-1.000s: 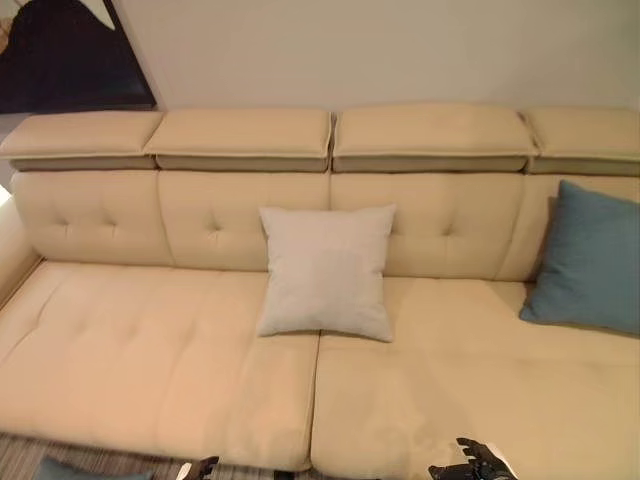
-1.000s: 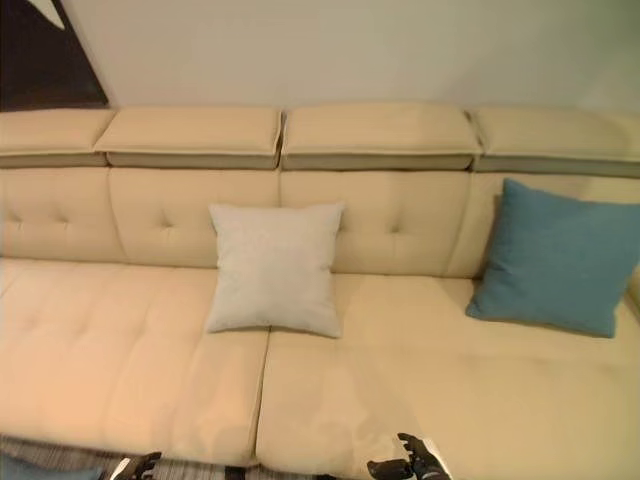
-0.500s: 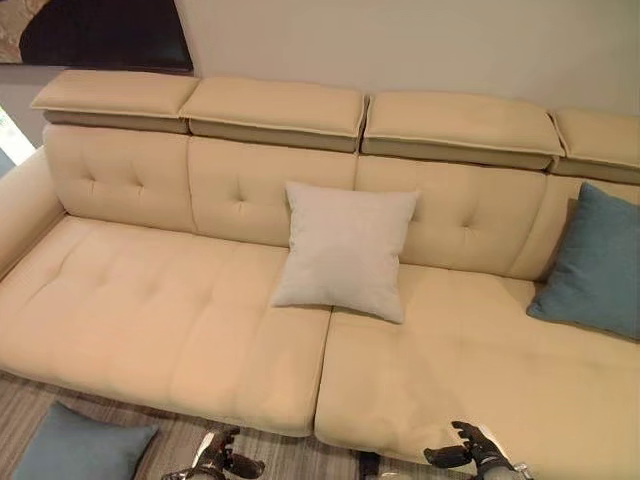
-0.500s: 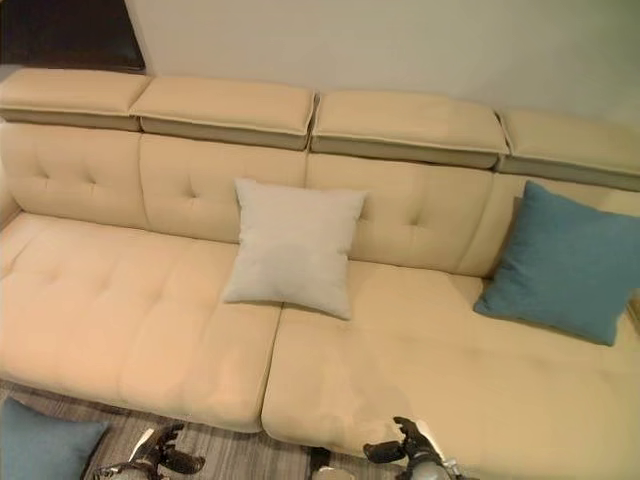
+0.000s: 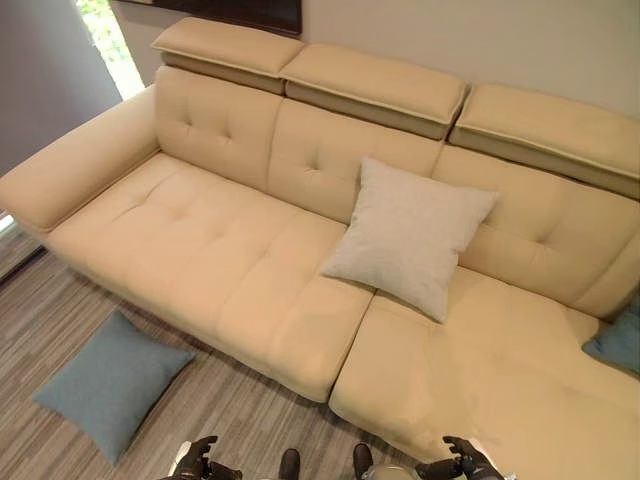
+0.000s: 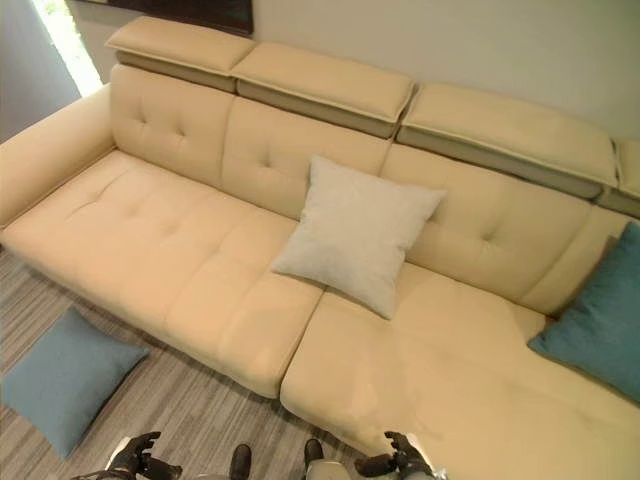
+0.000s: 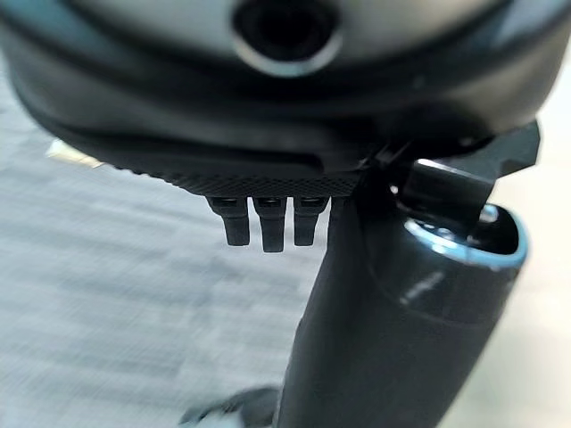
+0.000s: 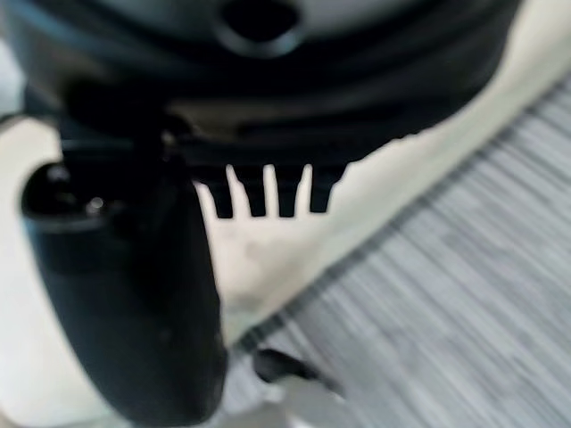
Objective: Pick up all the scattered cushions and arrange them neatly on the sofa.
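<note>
Blue cushion (image 5: 112,380) lies flat on the striped floor (image 5: 240,420), near-left, just off the sofa (image 5: 230,260) front edge; it's the one left to pick up. White cushion (image 5: 408,236) leans on the backrest mid-sofa, another blue one (image 6: 598,325) props at the far right, both look placed already. Left hand (image 5: 199,461) and right hand (image 5: 460,462) hang low at the near edge, fingers loosely apart, holding nothing, probably free for reaching to the floor cushion.

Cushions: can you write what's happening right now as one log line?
blue cushion: on floor | cream cushion: on sofa | second blue cushion: on sofa | left hand: open, empty | right hand: open, empty
</note>
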Robot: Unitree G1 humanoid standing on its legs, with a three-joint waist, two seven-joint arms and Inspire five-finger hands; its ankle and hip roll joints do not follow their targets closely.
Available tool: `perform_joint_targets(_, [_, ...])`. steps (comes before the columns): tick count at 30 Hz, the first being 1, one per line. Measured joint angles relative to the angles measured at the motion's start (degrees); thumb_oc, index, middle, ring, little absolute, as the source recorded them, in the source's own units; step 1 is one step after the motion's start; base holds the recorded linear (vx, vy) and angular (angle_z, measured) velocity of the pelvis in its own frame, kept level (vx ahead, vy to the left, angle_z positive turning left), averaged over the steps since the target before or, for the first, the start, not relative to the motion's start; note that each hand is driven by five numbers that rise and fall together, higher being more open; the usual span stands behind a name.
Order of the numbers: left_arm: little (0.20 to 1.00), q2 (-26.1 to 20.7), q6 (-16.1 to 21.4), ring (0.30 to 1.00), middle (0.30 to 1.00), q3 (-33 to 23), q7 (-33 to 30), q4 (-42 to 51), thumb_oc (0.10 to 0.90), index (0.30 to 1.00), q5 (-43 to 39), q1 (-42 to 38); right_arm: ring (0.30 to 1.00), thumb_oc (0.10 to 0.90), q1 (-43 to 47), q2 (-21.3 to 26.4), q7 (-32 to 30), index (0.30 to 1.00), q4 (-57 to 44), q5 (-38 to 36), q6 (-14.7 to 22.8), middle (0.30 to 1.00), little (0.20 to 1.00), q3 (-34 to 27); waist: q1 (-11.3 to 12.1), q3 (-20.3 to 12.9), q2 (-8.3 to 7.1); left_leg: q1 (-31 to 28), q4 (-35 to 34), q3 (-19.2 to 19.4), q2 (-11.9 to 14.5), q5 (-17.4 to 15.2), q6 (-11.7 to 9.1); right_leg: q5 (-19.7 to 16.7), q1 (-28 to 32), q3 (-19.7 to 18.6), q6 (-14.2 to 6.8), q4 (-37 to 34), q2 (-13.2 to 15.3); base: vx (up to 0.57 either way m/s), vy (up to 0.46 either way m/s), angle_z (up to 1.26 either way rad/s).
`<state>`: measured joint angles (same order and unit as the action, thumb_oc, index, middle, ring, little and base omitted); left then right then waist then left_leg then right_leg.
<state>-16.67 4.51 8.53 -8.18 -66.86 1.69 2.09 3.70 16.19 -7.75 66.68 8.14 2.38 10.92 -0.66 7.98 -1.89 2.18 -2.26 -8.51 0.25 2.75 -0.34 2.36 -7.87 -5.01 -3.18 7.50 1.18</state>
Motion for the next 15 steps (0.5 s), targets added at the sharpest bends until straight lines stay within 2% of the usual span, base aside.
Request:
perform_joint_targets(3, [0.900,0.6,-0.2,0.900,0.900,0.4,-0.1,0.1,0.800,0.900,-0.6,0.7,0.900,0.800,3.3,0.4,-0.3,0.900,-0.8,0.0,0.3,0.900,0.900,1.3,0.3,-0.5,0.42,4.3,0.4,-1.7,2.9,0.5,-0.4,-2.3,-1.3,1.4,1.3,-1.9,-3.4,-0.26,-0.216,0.25])
perform_joint_targets(5, [0.900,0.9,-0.2,0.900,0.900,0.9,0.0,0.5,0.800,0.900,-1.2,-1.1,0.900,0.800,2.9,0.8,-0.8,0.900,-1.4,0.0,0.3,0.900,0.900,2.2,-0.1,-0.6,0.33,6.4,1.3,-3.9,3.3,0.4,-2.0,-1.8,-2.6,2.3,2.9,-1.9,-4.0,-0.20,-0.121,0.69])
perform_joint_targets(6, [0.900,1.1,-0.1,0.900,0.900,1.6,-0.1,0.7,0.800,0.900,-1.6,-2.0,0.900,0.800,3.0,0.9,-0.9,0.900,-1.5,0.0,0.1,0.900,0.900,2.3,0.4,-0.4,0.66,7.7,1.6,-4.0,4.1,1.2,-1.6,-1.6,-3.0,3.2,3.6,-1.5,-4.6,-0.21,-0.113,0.81])
perform_joint_targets(7, [0.900,1.3,-0.3,0.900,0.900,2.1,-0.1,0.5,0.800,0.900,-1.7,-2.8,0.900,0.800,2.5,1.4,-1.4,0.900,-1.5,0.0,-0.1,0.900,0.900,3.3,-0.1,-0.4,1.07,9.2,2.8,-4.4,4.6,0.5,-2.0,-2.0,-2.3,6.3,4.4,-2.4,-4.5,-0.25,-0.121,0.90])
perform_joint_targets(8, [0.900,1.4,-0.3,0.900,0.900,2.2,-0.1,0.5,0.800,0.900,-1.7,-2.9,0.900,0.800,2.1,1.4,-1.3,0.900,-1.5,0.0,-0.2,0.900,0.900,3.4,0.1,-0.4,1.24,9.8,3.0,-4.0,4.8,-0.3,-1.2,-2.2,-1.9,7.7,4.6,-2.2,-4.9,-0.10,-0.045,0.92])
perform_joint_targets(9, [0.900,1.4,-0.2,0.900,0.900,2.6,-0.3,0.6,0.800,0.900,-1.7,-3.0,0.900,0.800,1.5,1.7,-1.3,0.900,-1.7,0.0,-0.2,0.900,0.900,3.5,0.0,-0.2,1.64,10.1,3.0,-3.2,5.3,-0.7,-0.7,-2.1,-1.8,9.3,4.7,-1.9,-4.9,-0.13,-0.033,0.95])
perform_joint_targets(10, [0.900,1.4,-0.2,0.900,0.900,2.6,-0.3,1.0,0.800,0.900,-1.7,-3.3,0.900,0.800,0.7,1.7,-1.4,0.900,-1.8,0.0,-0.3,0.900,0.900,3.4,-0.1,-0.3,1.39,10.1,2.6,-0.4,6.0,-2.8,-1.1,-1.1,-1.6,11.0,5.8,-1.7,-3.9,-0.09,-0.024,0.87])
perform_joint_targets(11, [0.900,1.4,-0.2,0.900,0.900,2.5,-0.4,1.1,0.800,0.900,-1.7,-3.2,0.900,0.800,-0.1,1.7,-1.3,0.900,-1.7,0.0,-0.3,0.900,0.900,3.5,0.0,-0.1,1.01,10.2,2.7,1.6,5.9,-4.8,-0.1,-2.0,-1.1,13.1,6.2,-1.7,-2.9,-0.15,-0.025,1.27])
perform_joint_targets(12, [0.900,1.2,-0.3,0.900,0.900,2.0,-0.5,1.1,0.800,0.900,-1.7,-4.1,0.900,0.800,-0.5,1.8,-1.5,0.900,-1.7,0.0,-0.3,0.900,0.900,3.5,-1.2,0.4,0.23,10.8,4.8,5.7,5.5,-4.6,-0.1,-2.0,1.1,15.8,6.7,-4.1,-0.9,-0.08,0.003,1.10])
perform_joint_targets(13, [0.900,0.8,-0.3,0.900,0.900,1.9,-0.4,0.6,0.800,0.900,-1.7,-3.8,0.900,0.800,-1.0,1.7,-1.4,0.900,-1.6,0.0,-0.5,0.900,0.900,3.5,-1.1,0.4,-0.30,10.4,5.6,7.1,4.7,-4.0,-1.1,-2.5,1.8,17.1,6.8,-4.8,0.3,-0.14,0.024,1.20])
perform_joint_targets(14, [0.900,0.7,-0.3,0.900,0.900,1.9,-0.4,0.3,0.800,0.900,-1.7,-3.6,0.900,0.800,-1.7,1.9,-1.5,0.900,-1.4,0.0,-0.4,0.900,0.900,3.4,-0.9,0.5,-0.83,9.6,8.2,10.4,3.6,-3.9,-1.7,-2.1,2.8,18.5,6.8,-5.2,1.7,-0.09,0.025,0.78])
perform_joint_targets(15, [0.900,0.7,-0.4,0.900,0.900,1.9,-0.3,0.0,0.800,0.900,-1.7,-3.6,0.900,0.800,-1.7,1.8,-1.5,0.900,-0.5,0.0,-0.3,0.900,0.900,3.4,-1.3,0.7,-1.13,9.0,10.3,11.9,3.6,-4.1,-1.8,-2.4,3.9,20.2,6.5,-5.8,2.6,-0.09,0.032,0.78])
